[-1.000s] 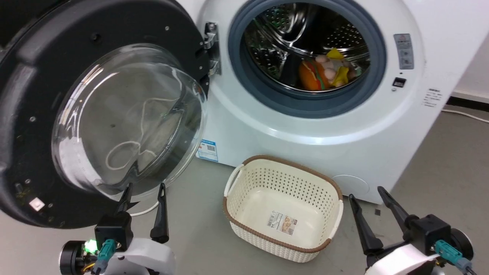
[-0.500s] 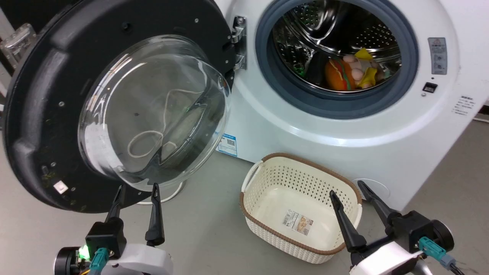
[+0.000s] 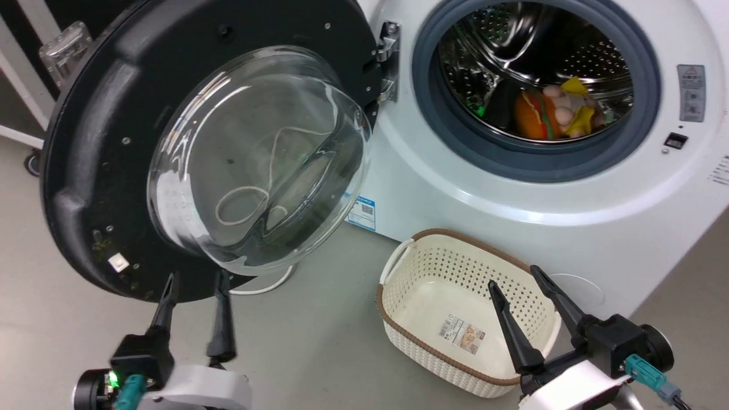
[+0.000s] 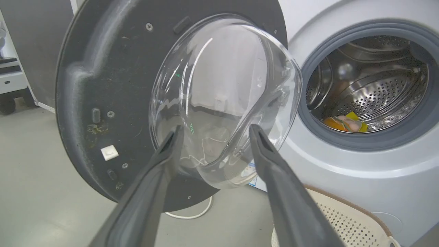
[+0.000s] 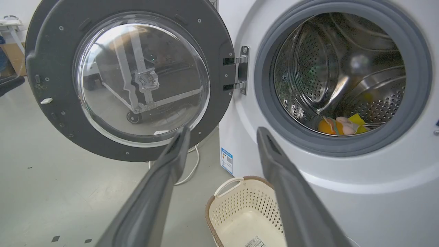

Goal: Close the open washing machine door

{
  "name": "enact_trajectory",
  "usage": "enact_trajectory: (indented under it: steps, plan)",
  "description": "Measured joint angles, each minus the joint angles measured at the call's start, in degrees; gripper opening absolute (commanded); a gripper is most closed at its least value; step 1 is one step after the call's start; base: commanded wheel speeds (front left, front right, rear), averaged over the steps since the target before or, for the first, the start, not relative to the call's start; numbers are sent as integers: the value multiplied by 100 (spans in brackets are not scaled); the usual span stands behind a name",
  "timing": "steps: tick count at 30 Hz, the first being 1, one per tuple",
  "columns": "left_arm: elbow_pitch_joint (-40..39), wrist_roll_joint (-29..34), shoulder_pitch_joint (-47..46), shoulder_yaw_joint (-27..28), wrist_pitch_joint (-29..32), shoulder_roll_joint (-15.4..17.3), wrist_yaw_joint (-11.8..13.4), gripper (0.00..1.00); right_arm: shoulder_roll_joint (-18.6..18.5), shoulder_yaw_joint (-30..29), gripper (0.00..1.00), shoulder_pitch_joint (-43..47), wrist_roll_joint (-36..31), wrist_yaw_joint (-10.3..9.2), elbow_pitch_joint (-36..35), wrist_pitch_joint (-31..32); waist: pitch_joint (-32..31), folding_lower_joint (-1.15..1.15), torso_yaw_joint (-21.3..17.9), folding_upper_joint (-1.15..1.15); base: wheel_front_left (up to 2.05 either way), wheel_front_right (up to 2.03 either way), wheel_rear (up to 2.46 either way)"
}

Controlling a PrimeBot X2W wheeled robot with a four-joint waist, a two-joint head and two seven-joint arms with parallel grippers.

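Black-framed, the washing machine door hangs wide open, left of the washing machine (hinged there). The left gripper, spread and empty, sits near its lower rim; the right gripper likewise gapes empty.

I see a smooth grey floor carrying the white front-loading washing machine, a cream perforated plastic basket and a thin white cable.

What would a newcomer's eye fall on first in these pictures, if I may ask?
The door, black-framed with a bulging glass bowl, hangs wide open at the head view's left. Right of it gapes the steel drum of the washing machine, orange and yellow items lying inside. A cream basket stands on the floor before it.
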Motion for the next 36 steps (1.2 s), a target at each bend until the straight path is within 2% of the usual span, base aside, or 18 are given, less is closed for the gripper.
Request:
enact_trajectory:
  steps: [10,16,17,18,19,20,23,26,28,31,32,33,34,36]
  plan:
    - [-260,-294,-354,396,-108,38,-308,0,1,-79,100,118,-3,0,-75,-119,109,0,220,0,0,0,0]
    - [-18,-1314,-1463,1137,105,423,-419,0,-11,-131,100,159,-18,0,-213,-180,333,0,350,0,0,0,0]
    - [-18,-1314,-1463,1137,105,423,-419,0,-11,-131,100,159,-18,0,-213,-180,333,0,350,0,0,0,0]
    - [178,-1673,-1853,1414,298,617,-405,0,-34,-118,100,153,-18,0,-233,-223,434,0,346,0,0,0,0]
    - [178,-1673,-1853,1414,298,617,-405,0,-34,-118,100,153,-18,0,-233,-223,434,0,346,0,0,0,0]
    - [452,-2015,-2243,1642,552,791,-346,0,-70,-96,100,142,-18,0,-255,-238,534,1,339,0,0,0,0]
    - [1037,-2537,-2777,1948,983,1043,-222,0,-116,-48,100,110,-11,0,-268,-278,675,1,322,0,0,0,0]
    - [1435,-2908,-3119,2184,1191,1161,-119,0,-137,-26,100,60,-9,0,-276,-300,756,1,304,0,0,0,0]
    - [2151,-3385,-3569,2391,1777,1469,11,0,-162,45,100,-25,20,-1,-279,-335,865,1,252,0,0,0,0]
    - [2630,-3908,-3855,2533,2407,1512,158,0,-187,71,100,-39,73,0,-281,-378,912,1,235,0,0,0,0]
    - [2630,-3908,-3855,2533,2407,1512,158,0,-187,71,100,-39,73,0,-281,-378,912,1,235,0,0,0,0]
    - [2873,-4136,-3987,2590,2744,1571,222,0,-210,92,100,-42,93,0,-281,-399,926,0,232,0,0,0,0]
    - [2873,-4136,-3987,2590,2744,1571,222,0,-210,92,100,-42,93,0,-281,-399,926,0,232,0,0,0,0]
    - [3125,-4539,-4156,2724,3242,1628,278,0,-215,102,100,-42,100,-1,-281,-438,925,0,250,0,0,0,0]
